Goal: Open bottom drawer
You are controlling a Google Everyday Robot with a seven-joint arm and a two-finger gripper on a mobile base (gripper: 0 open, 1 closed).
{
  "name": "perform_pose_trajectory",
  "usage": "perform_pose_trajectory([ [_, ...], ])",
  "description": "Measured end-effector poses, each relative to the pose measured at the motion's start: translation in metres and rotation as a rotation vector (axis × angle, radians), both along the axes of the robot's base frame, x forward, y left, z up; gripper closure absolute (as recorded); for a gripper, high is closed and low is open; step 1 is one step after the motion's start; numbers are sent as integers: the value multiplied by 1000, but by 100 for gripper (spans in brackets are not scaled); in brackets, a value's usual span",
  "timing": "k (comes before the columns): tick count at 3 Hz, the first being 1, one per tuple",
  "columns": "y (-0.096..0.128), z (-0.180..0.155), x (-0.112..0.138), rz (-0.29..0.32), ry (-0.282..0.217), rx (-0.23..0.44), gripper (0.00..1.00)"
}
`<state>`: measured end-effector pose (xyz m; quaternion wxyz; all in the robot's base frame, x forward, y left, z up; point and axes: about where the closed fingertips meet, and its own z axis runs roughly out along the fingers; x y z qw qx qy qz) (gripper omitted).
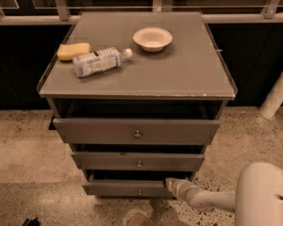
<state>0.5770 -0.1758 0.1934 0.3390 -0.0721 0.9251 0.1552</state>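
The grey cabinet has three drawers. The bottom drawer is the lowest slim front with a tiny round knob. It stands out a little, with a dark gap above it. My gripper reaches in from the lower right on a white arm and sits at the right end of the bottom drawer's top edge, right of the knob. The middle drawer and the top drawer also stand slightly out.
On the cabinet top lie a yellow sponge, a plastic bottle on its side and a white bowl. A white post stands at the right. The floor is speckled stone. A railing runs behind.
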Motion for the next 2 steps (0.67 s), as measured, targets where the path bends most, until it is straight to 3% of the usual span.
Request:
perform_pose_trajectory([
  [2, 0, 6, 1, 0, 0, 0, 100],
])
